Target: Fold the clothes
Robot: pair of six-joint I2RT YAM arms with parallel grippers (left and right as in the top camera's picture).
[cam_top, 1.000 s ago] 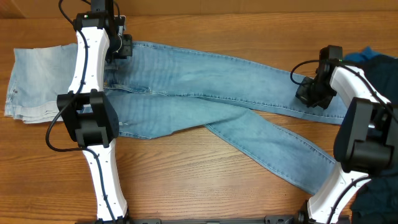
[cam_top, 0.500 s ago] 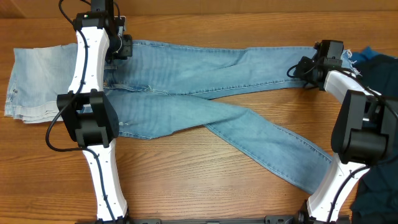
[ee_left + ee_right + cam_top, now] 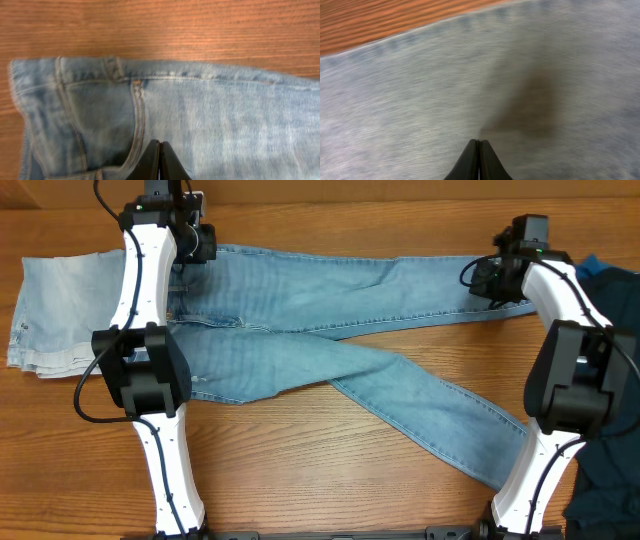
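Observation:
The long faded light-blue jeans lie flat, waist at the left, one leg running to the far right and the other angled to the front right. My left gripper is over the waist's far corner; in the left wrist view its fingers are shut over flat denim beside a pocket seam. My right gripper is over the far leg's end; its fingers are shut over blurred denim. No cloth shows between either pair of jaws.
A paler washed-denim piece lies folded at the left, beside the jeans' waist. Dark blue clothing is heaped at the right edge, and more at the front right corner. Bare wooden table shows at the front.
My right gripper swung the far leg's end away from the front, straightening that leg, then shifted slightly further back. My left gripper edged a little towards the table's far side.

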